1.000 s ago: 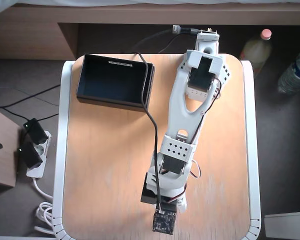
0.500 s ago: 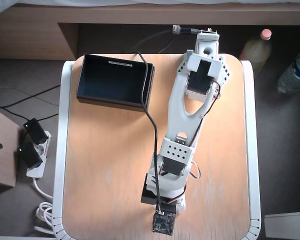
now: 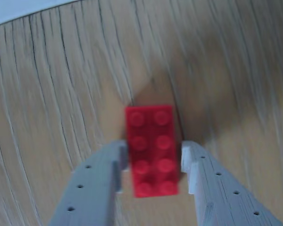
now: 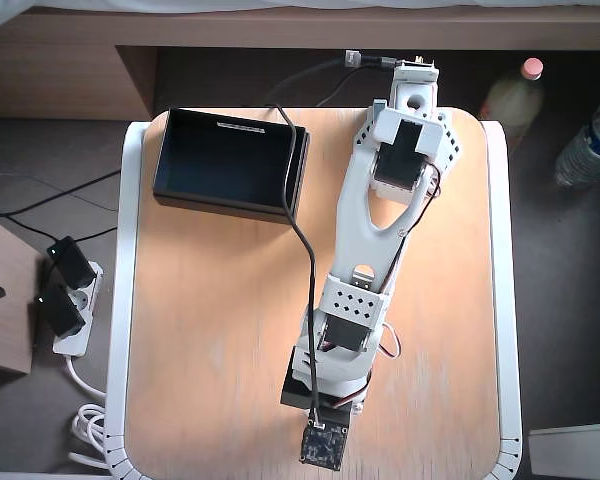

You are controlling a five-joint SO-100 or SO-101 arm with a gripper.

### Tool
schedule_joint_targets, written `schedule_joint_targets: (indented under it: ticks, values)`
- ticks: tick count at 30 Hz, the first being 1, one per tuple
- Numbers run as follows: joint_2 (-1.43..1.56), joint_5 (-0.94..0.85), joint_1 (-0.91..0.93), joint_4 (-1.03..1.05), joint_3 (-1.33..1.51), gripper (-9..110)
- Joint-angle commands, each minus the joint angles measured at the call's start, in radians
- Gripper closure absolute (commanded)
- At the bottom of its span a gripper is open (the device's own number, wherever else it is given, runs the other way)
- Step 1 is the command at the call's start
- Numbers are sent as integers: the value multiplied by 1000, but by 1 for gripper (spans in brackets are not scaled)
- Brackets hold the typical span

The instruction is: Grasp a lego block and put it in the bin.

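Wrist view: red brick (image 3: 151,150) lies studs-up on the wood table (image 3: 47,94), long axis running straight away from the camera, in line with the gripper (image 3: 153,162). Jaws narrow, one grey finger (image 3: 114,162) on each long side of the brick's near half; contact looks likely but blur makes it hard to be sure. Overhead view: brick hidden under the arm (image 4: 380,230), which reaches from the table's far edge toward the near edge. Bin (image 4: 230,160) sits at the table's far left corner, well apart from the gripper.
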Motion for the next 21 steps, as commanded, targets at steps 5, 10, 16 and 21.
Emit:
schedule_joint_targets:
  ticks: [5, 10, 16, 21]
  values:
    - [21, -20, -2, -25, -132, 101]
    - [72, -43, 6, -20, -132, 101]
    - [212, -63, 35, 110, -132, 101]
    - [328, -83, 72, 229, -132, 101]
